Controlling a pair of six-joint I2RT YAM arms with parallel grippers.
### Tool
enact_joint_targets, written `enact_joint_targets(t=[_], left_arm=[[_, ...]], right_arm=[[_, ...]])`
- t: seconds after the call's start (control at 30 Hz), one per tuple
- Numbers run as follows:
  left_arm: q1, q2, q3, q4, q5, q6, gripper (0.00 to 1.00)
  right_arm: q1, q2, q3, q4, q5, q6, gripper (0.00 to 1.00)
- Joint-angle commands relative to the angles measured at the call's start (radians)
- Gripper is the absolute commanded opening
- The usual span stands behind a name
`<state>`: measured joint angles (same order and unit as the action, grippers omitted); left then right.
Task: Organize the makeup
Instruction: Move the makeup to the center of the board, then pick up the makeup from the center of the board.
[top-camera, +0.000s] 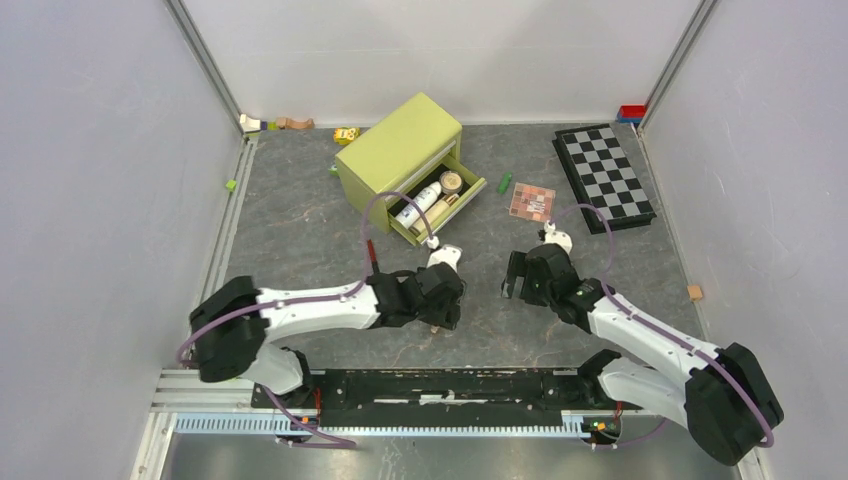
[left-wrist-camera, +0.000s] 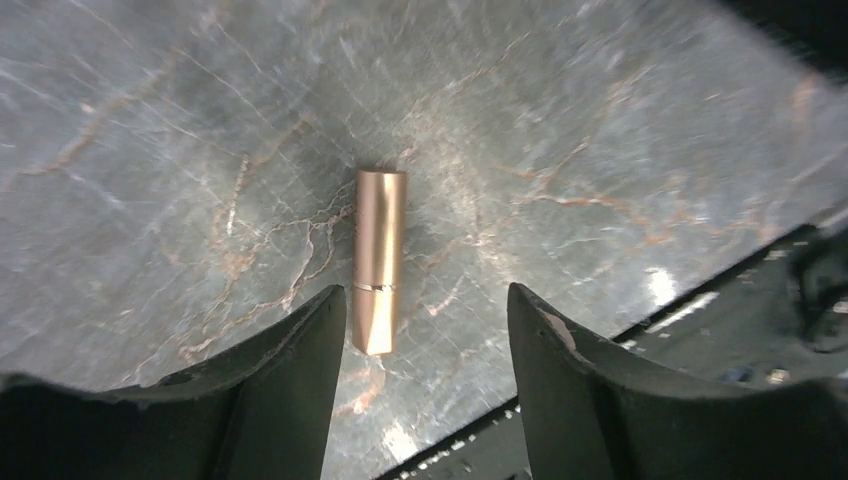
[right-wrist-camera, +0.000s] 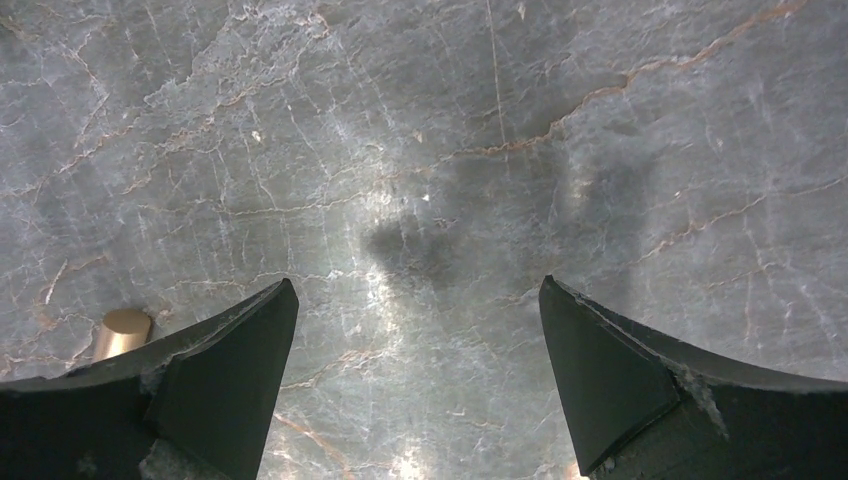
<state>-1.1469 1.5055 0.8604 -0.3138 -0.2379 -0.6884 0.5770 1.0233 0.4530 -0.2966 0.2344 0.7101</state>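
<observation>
1. Top external view.
   - White walls close the grey marbled table top (top-camera: 300, 230) at the left, back and right. A black mounting rail (top-camera: 450, 385) runs along its near edge.
   - An olive-green drawer box (top-camera: 395, 150) stands at the back centre. Its drawer (top-camera: 450, 213) is pulled out toward the arms and holds a white bottle (top-camera: 418, 206) and a round tan compact (top-camera: 451, 181).
   - A red-black pencil (top-camera: 373, 250) lies just in front of the box.
   - A green stick (top-camera: 505, 183) and a pink-brown square eyeshadow palette (top-camera: 531, 201) lie between the drawer and the black-and-white chequered board (top-camera: 603, 177).
   - The left gripper (top-camera: 437, 322) hangs low near the rail. The right gripper (top-camera: 514, 276) is beside it and apart from it. Open table surface lies between the two and ahead of them, up to the drawer.

2. Left wrist view.
   - The left gripper (left-wrist-camera: 425, 300) has its jaws apart and is clamped on nothing.
   - A rose-gold metal tube (left-wrist-camera: 378, 260) lies flat on the table between the fingers, close to one finger (left-wrist-camera: 300, 370) and well clear of the other. Whether it touches the near finger cannot be told.
   - The table edge and the rail show at the lower right corner.

3. Right wrist view.
   - The right gripper (right-wrist-camera: 416, 290) has its jaws spread wide, with bare table surface between them.
   - One end of the rose-gold metal tube (right-wrist-camera: 122, 333) shows outside one finger (right-wrist-camera: 220, 370), low in the frame.
</observation>
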Motion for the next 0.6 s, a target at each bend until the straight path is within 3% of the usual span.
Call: enact_joint_targets(t=[0.0,0.1,0.27,0.4,0.57], left_arm=[[0.007,-0.195,0.082,-0.091,-0.112,0.090,0.70],[0.043,-0.310,0.107,-0.169,-0.153,0.127,0.72],[0.191,-0.513,0.143,-0.304,-0.188,0.187,0.75],[0.315,-0.613,0.172,-0.385,-0.250,0.261,0.79],[0.384,-0.686,0.180,-0.442,-0.296,0.302,0.83]], right_arm=[[0.059,0.037,0.089,-0.058,0.069,0.127,0.98],[0.158,0.089,0.151,-0.081,0.120,0.210,0.98],[0.315,0.245,0.309,-0.145,0.166,0.360,0.98],[0.423,0.432,0.489,-0.224,0.186,0.427,0.98],[0.509,0.630,0.666,-0.304,0.186,0.513,0.98]])
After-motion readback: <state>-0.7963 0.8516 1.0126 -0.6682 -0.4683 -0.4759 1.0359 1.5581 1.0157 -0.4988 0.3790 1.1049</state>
